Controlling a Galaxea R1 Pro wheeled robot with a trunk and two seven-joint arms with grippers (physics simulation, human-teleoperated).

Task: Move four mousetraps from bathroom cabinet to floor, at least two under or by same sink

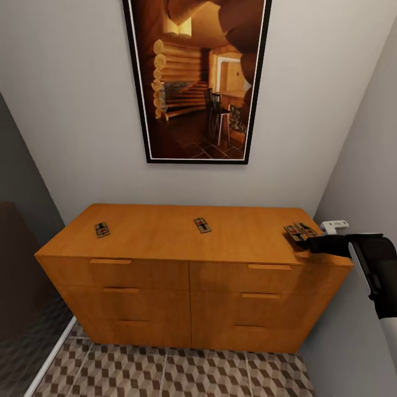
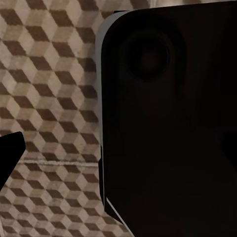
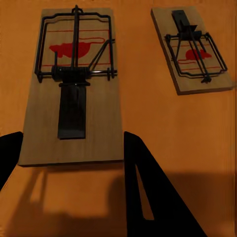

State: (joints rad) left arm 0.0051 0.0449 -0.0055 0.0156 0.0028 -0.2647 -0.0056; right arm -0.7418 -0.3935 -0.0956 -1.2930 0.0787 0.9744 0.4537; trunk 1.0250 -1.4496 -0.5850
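Pale grey walls close in a narrow alcove, with a large black-framed picture (image 1: 197, 80) of a log-cabin interior hanging on the back wall. Below it stands a wide orange wooden cabinet (image 1: 165, 242) with two columns of drawers, filling the alcove almost wall to wall. Cube-patterned bathroom floor (image 1: 182, 372) tiles in brown, beige and cream lie in front of it.

Three mousetraps rest flat on the cabinet top: one near the left end (image 1: 102, 229), one near the middle (image 1: 202, 224), and one at the right front corner (image 1: 295, 232) (image 1: 307, 229). A small white object (image 1: 334, 225) sits by the right wall behind that corner.

Reaching in from the right, the right gripper (image 1: 309, 244) holds the fourth trap between its black fingers, low over the cabinet top. The corner trap lies apart, further off.

From the left wrist camera, the left gripper (image 2: 10, 155) shows as one dark fingertip above the tiled floor, beside a big black robot panel (image 2: 168, 118); I cannot tell whether it is spread or pressed together.
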